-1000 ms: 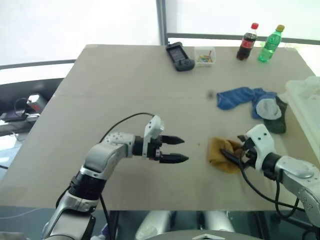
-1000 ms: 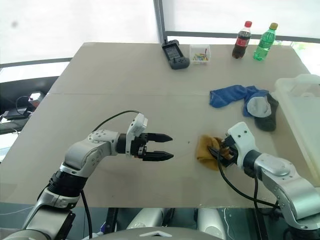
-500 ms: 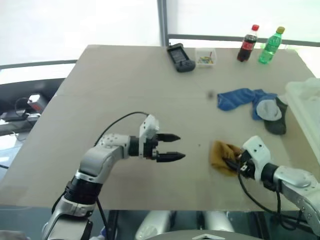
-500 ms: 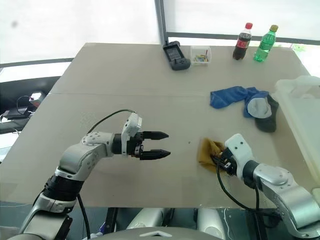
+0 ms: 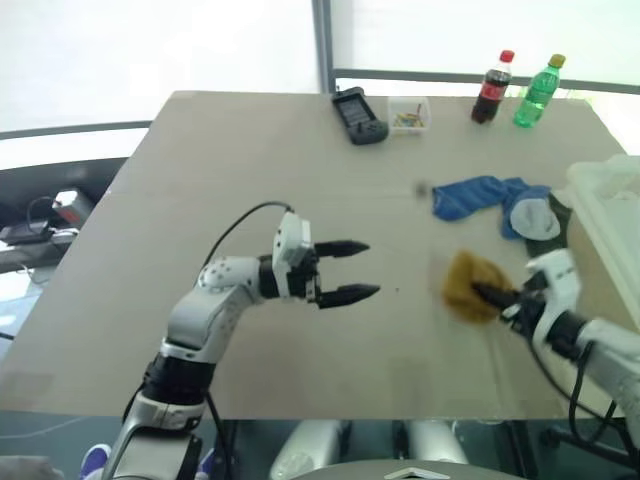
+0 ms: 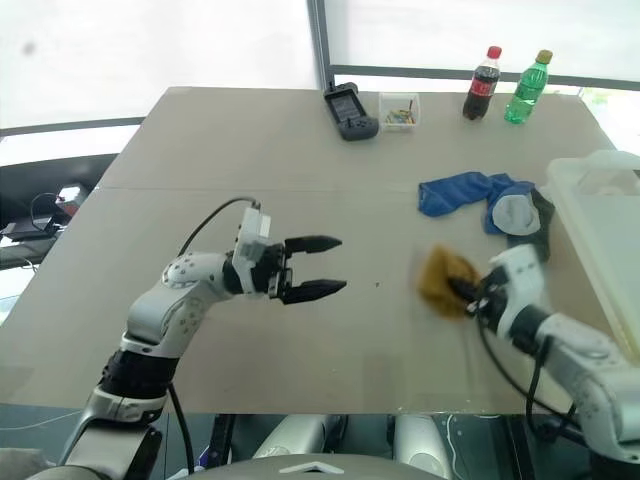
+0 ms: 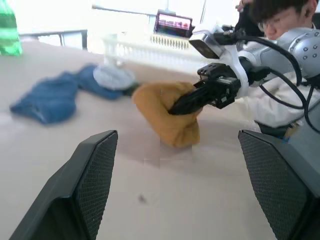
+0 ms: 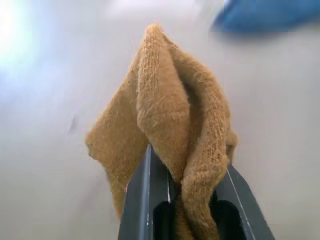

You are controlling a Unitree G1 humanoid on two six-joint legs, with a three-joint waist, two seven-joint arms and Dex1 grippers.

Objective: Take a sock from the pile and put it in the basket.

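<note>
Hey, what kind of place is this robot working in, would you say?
Probably a robotics lab or test room, not a home: a big bare table by bright windows, staged props such as two soda bottles and a handheld controller, and a person seated close by, beside the right gripper holding the mustard sock.

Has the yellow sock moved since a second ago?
Yes. The yellow sock, clamped in the right gripper, has lifted off the table and shifted toward the basket.

Silver-grey arms, white wrist housings, black two-fingered left tool, looping black cables
</note>
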